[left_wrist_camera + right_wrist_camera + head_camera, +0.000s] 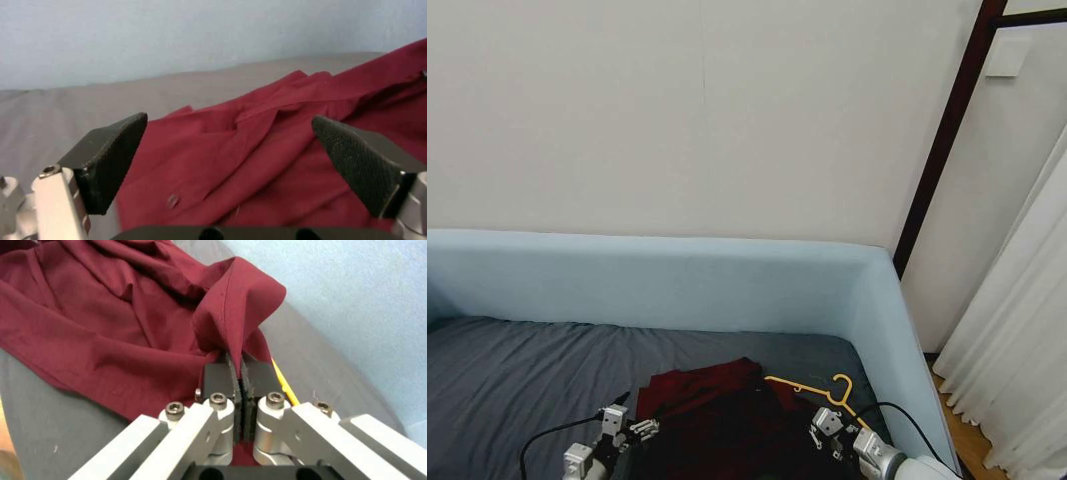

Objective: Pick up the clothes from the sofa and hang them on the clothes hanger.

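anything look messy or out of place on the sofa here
The dark red shirt lies crumpled on the grey sofa seat, a yellow hanger poking out at its edge. The right tool is shut on a fold; the left tool is open nearby.

Bare sofa seat point(507, 370) lies open left of the shirt point(717, 400). The backrest point(647, 280) walls the rear, the armrest point(882, 340) the right; the hanger point(782, 381) lies near it.
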Motion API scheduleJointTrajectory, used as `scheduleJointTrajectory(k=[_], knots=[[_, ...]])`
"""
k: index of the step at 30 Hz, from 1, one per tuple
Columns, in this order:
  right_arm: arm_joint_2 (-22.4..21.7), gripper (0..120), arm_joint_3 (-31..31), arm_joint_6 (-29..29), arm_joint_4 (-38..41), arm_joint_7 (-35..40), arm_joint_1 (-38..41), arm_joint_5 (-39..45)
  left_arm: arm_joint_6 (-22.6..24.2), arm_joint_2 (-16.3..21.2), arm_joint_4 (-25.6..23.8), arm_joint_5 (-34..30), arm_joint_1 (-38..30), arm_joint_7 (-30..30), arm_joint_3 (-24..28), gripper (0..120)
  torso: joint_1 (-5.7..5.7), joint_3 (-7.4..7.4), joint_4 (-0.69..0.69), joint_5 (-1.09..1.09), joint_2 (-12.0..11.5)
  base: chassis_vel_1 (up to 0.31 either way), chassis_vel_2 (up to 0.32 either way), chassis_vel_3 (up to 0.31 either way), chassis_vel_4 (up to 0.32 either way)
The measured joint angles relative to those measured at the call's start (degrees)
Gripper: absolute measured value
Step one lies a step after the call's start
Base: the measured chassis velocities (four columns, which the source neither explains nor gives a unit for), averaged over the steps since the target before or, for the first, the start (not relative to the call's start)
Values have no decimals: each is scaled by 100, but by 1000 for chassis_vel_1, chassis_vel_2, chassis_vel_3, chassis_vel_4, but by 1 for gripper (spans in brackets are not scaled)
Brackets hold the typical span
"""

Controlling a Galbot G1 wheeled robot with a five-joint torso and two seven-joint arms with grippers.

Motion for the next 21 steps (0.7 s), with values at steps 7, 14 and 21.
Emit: scheduleJointTrajectory(k=[7,14,21], knots=[[-88,0,116,-17,21,20,-61,55,103,-394,841,107,-1087,-132,687,89,1,0,-1,0,0,0,0,0,0],[-111,0,159,-55,41,34,-104,136,344,-694,1221,2,-1493,-214,1150,64,0,-1,-1,1,0,0,0,0,0],[-119,0,160,-94,83,62,-55,266,276,-883,1689,129,-1688,-304,1443,61,0,-1,0,1,-1,0,0,0,0]])
